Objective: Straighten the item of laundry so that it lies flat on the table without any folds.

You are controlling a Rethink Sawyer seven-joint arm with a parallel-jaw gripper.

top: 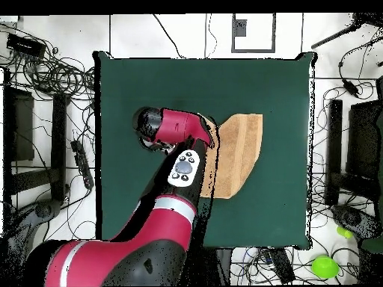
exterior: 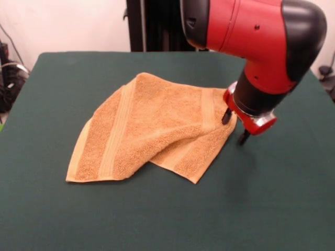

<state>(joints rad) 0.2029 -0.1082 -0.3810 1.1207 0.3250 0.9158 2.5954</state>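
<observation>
The orange-tan towel (exterior: 157,125) lies crumpled near the middle of the dark green table (exterior: 272,209). Its right part is folded over itself, with a ridge running toward the front corner. Paler bands show on the left part and near the right edge. My gripper (exterior: 235,127) hangs low at the towel's right corner, open. One fingertip (exterior: 226,116) touches the towel's edge and the other stands just off it over the bare table. In the overhead view the towel (top: 241,152) lies right of the arm's wrist (top: 172,128), which hides the gripper.
The red and black arm (exterior: 251,36) comes down over the table's far right side. Cables and stands (top: 52,90) surround the table (top: 149,75) on the floor. Two green objects (top: 326,264) lie on the floor at one corner.
</observation>
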